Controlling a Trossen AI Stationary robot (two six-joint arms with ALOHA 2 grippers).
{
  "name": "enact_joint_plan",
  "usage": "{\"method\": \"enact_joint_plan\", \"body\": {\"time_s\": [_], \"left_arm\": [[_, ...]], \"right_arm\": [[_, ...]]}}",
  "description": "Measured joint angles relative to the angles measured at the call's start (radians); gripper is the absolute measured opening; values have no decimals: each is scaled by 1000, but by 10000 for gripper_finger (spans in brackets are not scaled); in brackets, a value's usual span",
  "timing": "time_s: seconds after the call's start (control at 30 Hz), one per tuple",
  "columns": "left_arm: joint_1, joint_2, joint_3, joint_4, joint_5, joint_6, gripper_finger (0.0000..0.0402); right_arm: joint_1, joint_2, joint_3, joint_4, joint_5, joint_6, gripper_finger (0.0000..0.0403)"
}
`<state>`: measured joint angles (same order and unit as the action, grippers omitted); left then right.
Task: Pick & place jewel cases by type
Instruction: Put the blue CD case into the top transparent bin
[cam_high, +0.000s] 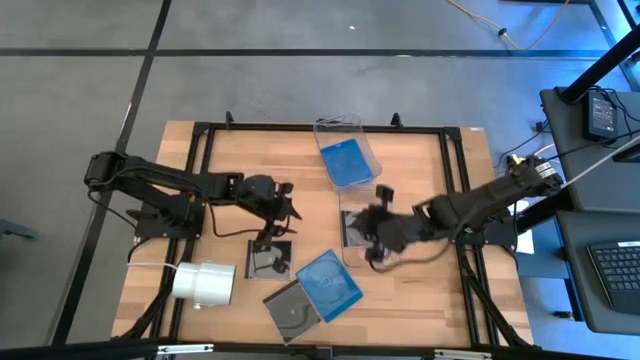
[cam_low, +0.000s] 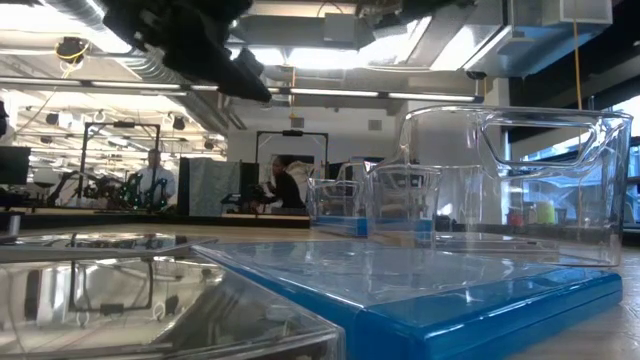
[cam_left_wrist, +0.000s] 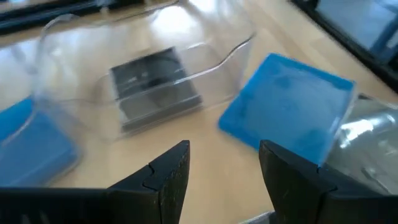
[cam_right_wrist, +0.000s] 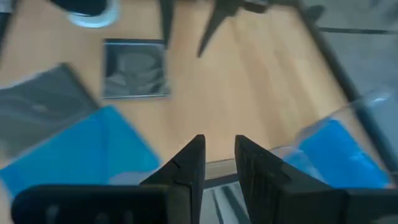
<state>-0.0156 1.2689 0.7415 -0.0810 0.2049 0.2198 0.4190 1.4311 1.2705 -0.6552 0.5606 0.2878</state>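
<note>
Sorting by type: one blue jewel case lies in the far bin; left gripper hangs spread and empty above a dark case; right gripper, fingers narrowly parted, empty

From above, a wooden table sits on a grey floor inside a black frame. The left arm reaches in from the left side, its gripper above a dark case that lies flat on the wood. A white roll lies just left of that case. Near the front edge a blue case overlaps a grey case. At the back a clear bin holds another blue case. The right arm reaches in from the right, its gripper over a second clear bin near the table's middle.
</note>
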Motion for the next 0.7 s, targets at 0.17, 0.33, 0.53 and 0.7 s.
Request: {"method": "enact_joint_plan", "body": {"time_s": [0.17,0.33,0.53,0.7], "left_arm": [[-81,51,1,38,0,-29,185],[-148,137,1,110,0,-89,185],[-194,259,1,189,-3,-189,188],[-218,349,0,200,-4,-222,188]], "right_arm": [[140,24,0,-7,43,127,91],[263,82,0,-3,58,204,91],[375,192,0,21,105,335,91],[427,299,0,25,103,451,91]]}}
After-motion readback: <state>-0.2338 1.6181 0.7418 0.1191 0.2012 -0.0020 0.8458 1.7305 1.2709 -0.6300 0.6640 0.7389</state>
